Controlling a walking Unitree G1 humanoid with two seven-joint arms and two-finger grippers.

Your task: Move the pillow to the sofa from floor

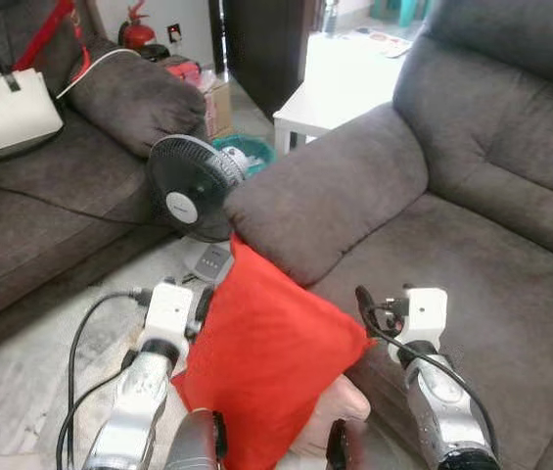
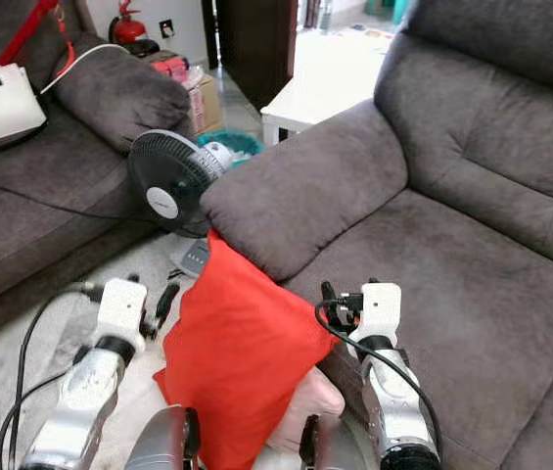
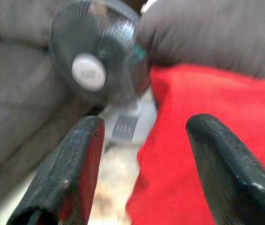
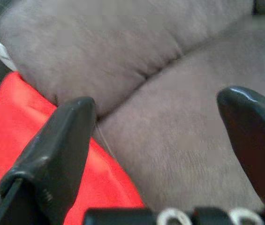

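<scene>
A red pillow (image 1: 266, 372) stands on edge off the floor between my two arms, its top corner against the armrest (image 1: 325, 186) of the grey sofa (image 1: 482, 284). My left gripper (image 1: 198, 311) sits open at the pillow's left edge; in the left wrist view the gripper (image 3: 146, 126) has red cloth behind one finger. My right gripper (image 1: 366, 305) is open at the pillow's right side, over the front of the sofa seat. In the right wrist view the gripper (image 4: 158, 101) frames the seat, with the pillow (image 4: 15, 122) beside one finger.
A black table fan (image 1: 193, 186) stands on the floor just beyond the pillow. A second grey sofa (image 1: 41, 215) on the left carries a white bag (image 1: 7, 113). Cables (image 1: 80, 343) trail over the floor. Something pink (image 1: 340, 411) lies under the pillow. A white table (image 1: 340, 83) stands behind.
</scene>
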